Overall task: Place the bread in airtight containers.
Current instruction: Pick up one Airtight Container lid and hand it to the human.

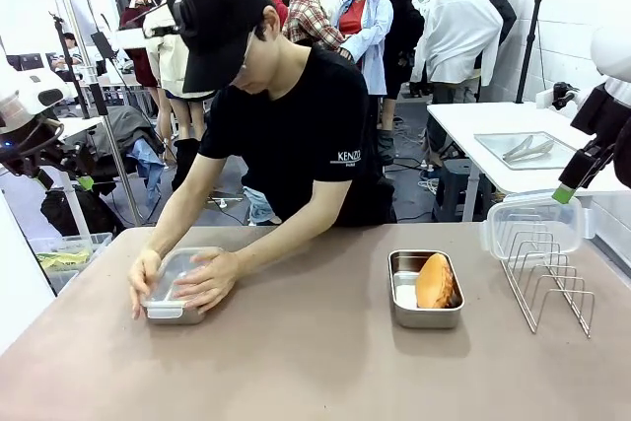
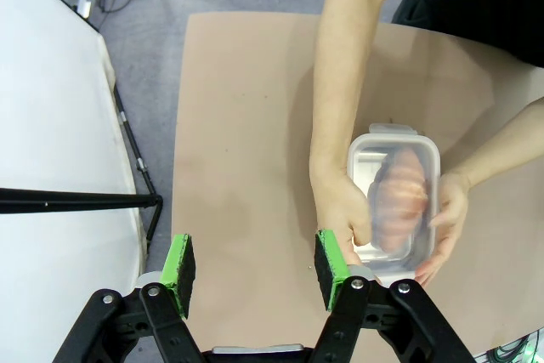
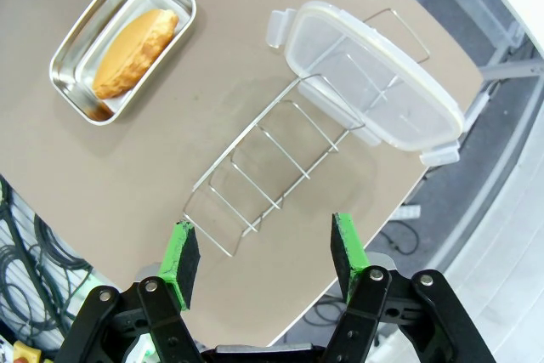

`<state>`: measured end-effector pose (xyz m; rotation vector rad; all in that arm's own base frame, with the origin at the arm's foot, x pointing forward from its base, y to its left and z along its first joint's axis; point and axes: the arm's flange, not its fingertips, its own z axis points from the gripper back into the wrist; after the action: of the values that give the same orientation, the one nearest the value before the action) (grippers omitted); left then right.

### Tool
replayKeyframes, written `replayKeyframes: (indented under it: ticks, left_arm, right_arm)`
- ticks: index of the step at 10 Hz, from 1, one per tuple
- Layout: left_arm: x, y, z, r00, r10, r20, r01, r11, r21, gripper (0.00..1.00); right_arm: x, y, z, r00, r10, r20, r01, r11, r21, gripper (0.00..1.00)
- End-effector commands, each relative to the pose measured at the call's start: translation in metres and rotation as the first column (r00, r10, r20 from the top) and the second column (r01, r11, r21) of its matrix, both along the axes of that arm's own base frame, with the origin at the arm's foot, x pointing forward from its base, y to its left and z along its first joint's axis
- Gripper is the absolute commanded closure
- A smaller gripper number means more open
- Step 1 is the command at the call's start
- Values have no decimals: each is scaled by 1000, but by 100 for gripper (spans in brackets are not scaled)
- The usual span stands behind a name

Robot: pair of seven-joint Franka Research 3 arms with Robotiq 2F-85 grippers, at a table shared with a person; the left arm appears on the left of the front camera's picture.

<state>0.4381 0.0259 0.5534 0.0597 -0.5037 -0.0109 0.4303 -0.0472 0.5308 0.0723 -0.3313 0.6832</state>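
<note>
Left gripper [image 2: 255, 265] hangs wide open and empty above the table [image 1: 315, 372]; my right gripper [image 3: 264, 251], equally open and empty, hovers above the right edge. Near the left edge I see a person's hands [image 2: 342, 210] pressing on the lidded pan [image 2: 365, 157] holding the roll [image 2: 401, 186]. Right of centre, the bun [image 1: 435, 281] lies in the open pan [image 1: 426, 319]. By the right edge, a lid [image 1: 532, 226] rests on the rack [image 1: 557, 293].

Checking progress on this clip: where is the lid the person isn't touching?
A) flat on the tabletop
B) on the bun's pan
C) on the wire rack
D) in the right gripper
C: the clear lid sits on the wire rack; the bun's pan is uncovered.
</note>
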Motion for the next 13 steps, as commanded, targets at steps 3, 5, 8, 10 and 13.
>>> replayKeyframes:
  ticks: [3, 5, 8, 10, 13]
  left_arm:
    - [-1, 0, 1, 1000, 19, 3, -19, 1000, -3, 26]
    - [-1, 0, 1, 1000, 19, 3, -19, 1000, -3, 26]
    - [-1, 0, 1, 1000, 19, 3, -19, 1000, -3, 26]
    - [-1, 0, 1, 1000, 19, 3, -19, 1000, -3, 26]
    - [-1, 0, 1, 1000, 19, 3, -19, 1000, -3, 26]
  right_arm:
    - [2, 0, 4, 1000, -6, -19, 6, 1000, -20, 22]
    - [2, 0, 4, 1000, -6, -19, 6, 1000, -20, 22]
    - [2, 0, 4, 1000, -6, -19, 6, 1000, -20, 22]
    - [2, 0, 4, 1000, -6, -19, 6, 1000, -20, 22]
    - [2, 0, 4, 1000, -6, -19, 6, 1000, -20, 22]
